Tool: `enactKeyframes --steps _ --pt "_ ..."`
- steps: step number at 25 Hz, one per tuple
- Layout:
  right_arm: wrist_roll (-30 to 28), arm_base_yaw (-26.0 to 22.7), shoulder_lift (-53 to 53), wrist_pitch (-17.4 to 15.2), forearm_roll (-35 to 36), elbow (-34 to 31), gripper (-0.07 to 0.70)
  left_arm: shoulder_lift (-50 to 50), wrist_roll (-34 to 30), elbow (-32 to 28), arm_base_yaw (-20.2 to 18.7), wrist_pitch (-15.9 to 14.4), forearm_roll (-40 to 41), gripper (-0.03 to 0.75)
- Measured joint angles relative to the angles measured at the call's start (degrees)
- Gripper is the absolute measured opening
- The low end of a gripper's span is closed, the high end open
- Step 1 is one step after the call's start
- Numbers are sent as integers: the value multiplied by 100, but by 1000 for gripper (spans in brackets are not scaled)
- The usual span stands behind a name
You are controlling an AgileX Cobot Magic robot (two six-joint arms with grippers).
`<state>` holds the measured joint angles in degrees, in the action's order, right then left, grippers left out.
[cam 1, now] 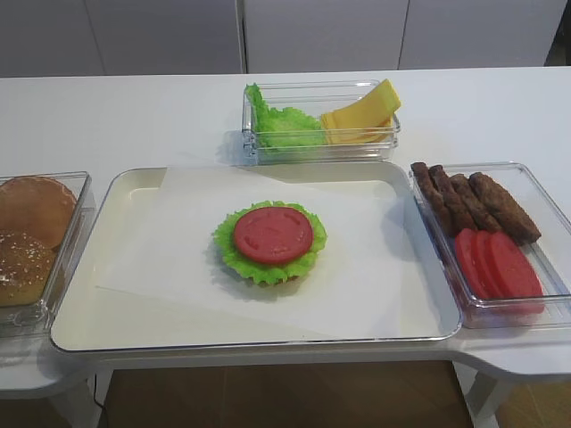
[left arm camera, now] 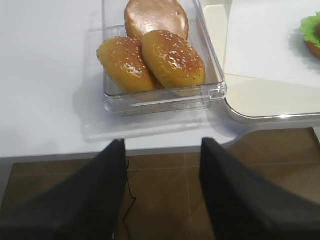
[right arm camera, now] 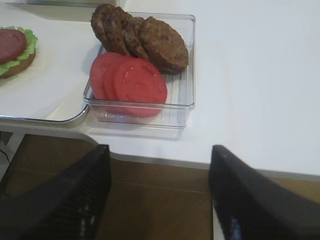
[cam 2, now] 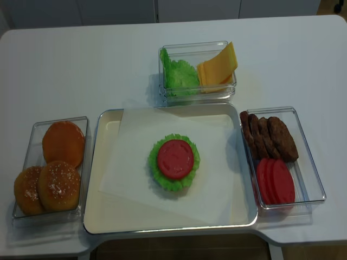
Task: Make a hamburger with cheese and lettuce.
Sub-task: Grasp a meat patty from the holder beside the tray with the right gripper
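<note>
The hamburger (cam 1: 269, 241) (cam 2: 174, 161) sits mid-tray on white paper, a frilly lettuce rim under a red tomato slice; its edge shows in the right wrist view (right arm camera: 15, 50). Cheese (cam 1: 361, 116) (cam 2: 218, 66), fanned pale-yellow slices, leans in the far clear box beside loose lettuce (cam 1: 281, 125) (cam 2: 178, 76). My right gripper (right arm camera: 160, 192) is open and empty, off the table's front edge below the patty box. The left gripper (left arm camera: 161, 187) is open and empty too, below the bun box. Neither gripper appears in the high views.
A clear box at right holds brown patties (cam 1: 473, 203) (right arm camera: 145, 40) and tomato slices (cam 1: 495, 263) (right arm camera: 130, 82). A clear box at left holds buns (cam 1: 31, 236) (left arm camera: 157, 57). The cream tray (cam 1: 116, 312) lies between them, near the table's front edge (right arm camera: 240, 167). Brown floor lies below.
</note>
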<state>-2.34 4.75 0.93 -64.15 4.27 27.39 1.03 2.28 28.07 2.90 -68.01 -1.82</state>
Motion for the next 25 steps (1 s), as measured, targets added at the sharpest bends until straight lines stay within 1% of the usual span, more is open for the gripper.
enactKeyframes --steps 25 --pt "34 0 0 0 12 0 468 0 0 0 0 0 0 358"
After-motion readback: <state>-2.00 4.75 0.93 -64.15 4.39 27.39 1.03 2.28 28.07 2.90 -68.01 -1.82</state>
